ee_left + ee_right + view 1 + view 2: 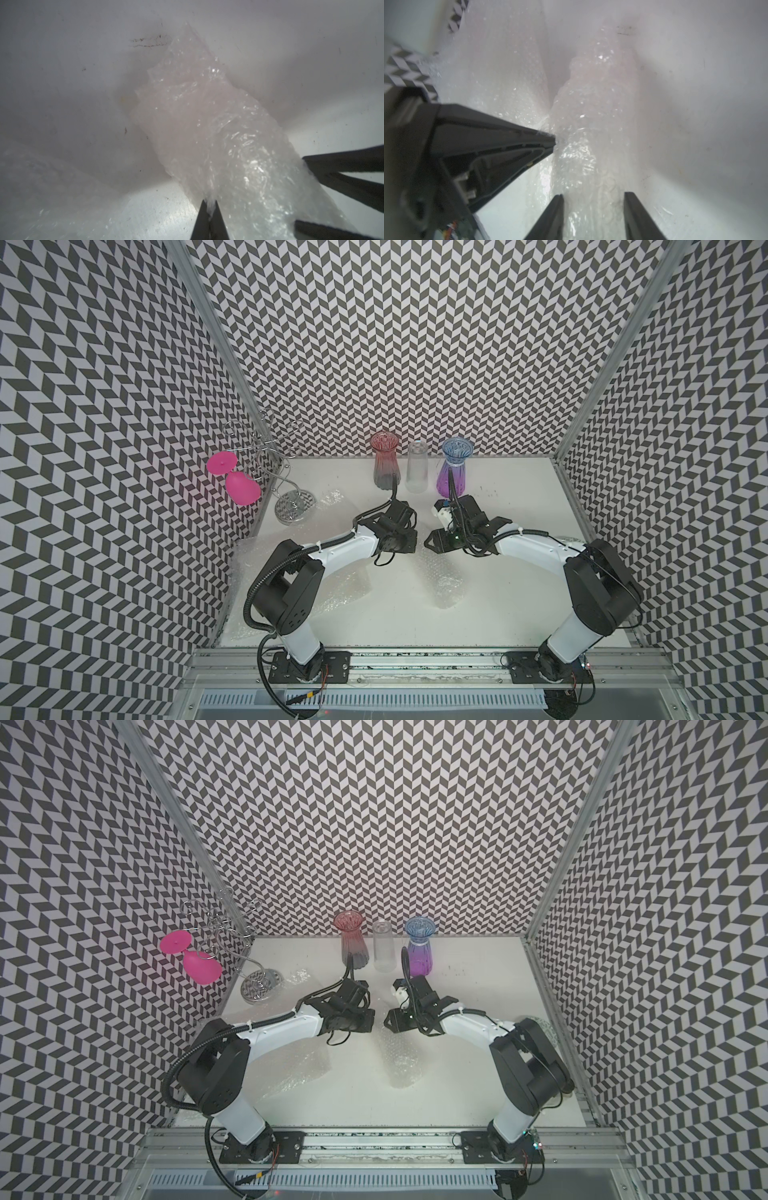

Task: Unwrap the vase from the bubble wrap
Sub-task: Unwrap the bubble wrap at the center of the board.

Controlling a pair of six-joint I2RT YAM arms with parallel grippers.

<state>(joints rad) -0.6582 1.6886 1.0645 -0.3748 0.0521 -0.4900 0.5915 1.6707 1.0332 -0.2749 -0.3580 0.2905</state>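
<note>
Pinching a thin fold at the side of the bubble wrap, the left gripper has its jaws pressed together on the plastic. The right gripper has its jaws apart, one on each side of the same roll and close against it; whether they squeeze it I cannot tell. The wrap forms a long, crinkled, whitish roll with a faint pink tint. It lies near the middle of the white table, its far end hidden under both wrists. A loose sheet lies beneath the left arm. Along the back wall stand a red vase, a clear glass and a blue and purple vase. A wire rack at the back left holds a pink glass upside down.
</note>
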